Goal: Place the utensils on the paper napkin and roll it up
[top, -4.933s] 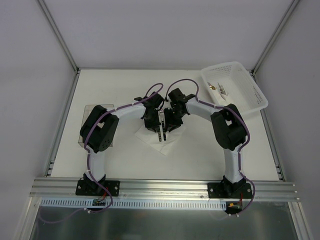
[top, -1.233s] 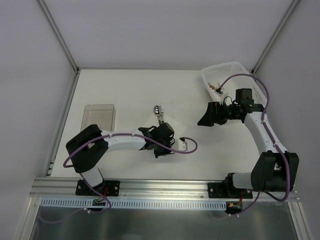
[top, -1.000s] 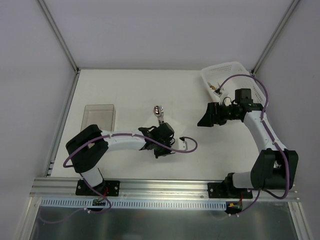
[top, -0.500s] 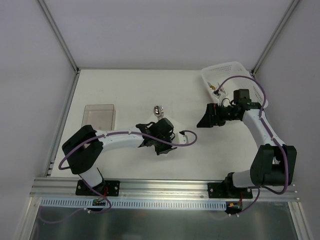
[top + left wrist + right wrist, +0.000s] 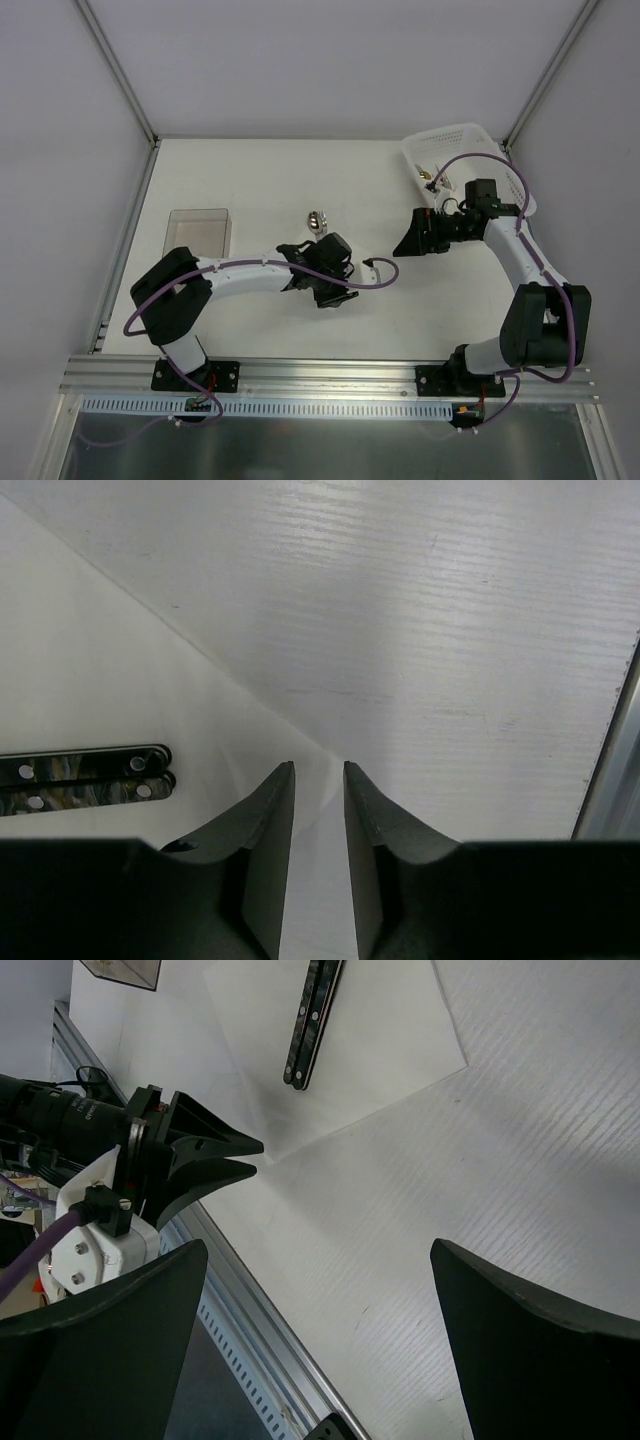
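Note:
The paper napkin (image 5: 350, 1070) lies flat on the table, and its near corner (image 5: 310, 810) sits in the narrow gap between my left gripper's (image 5: 319, 765) fingers. Those jaws stand slightly apart, low over the sheet. Two utensils with dark riveted handles (image 5: 85, 777) lie side by side on the napkin; the right wrist view shows them too (image 5: 312, 1020). A spoon's shiny bowl (image 5: 317, 220) shows just beyond the left gripper (image 5: 330, 290). My right gripper (image 5: 408, 240) hovers wide open to the right of the napkin, holding nothing.
A white lattice basket (image 5: 490, 185) stands at the back right with more cutlery (image 5: 435, 178) in it. A clear plastic box (image 5: 198, 232) sits at the left. The aluminium rail (image 5: 240, 1290) runs along the table's front edge.
My left gripper has gone from shut to slightly open at the napkin's corner and shifted a little to the right. The right gripper has opened wide and has drifted slightly.

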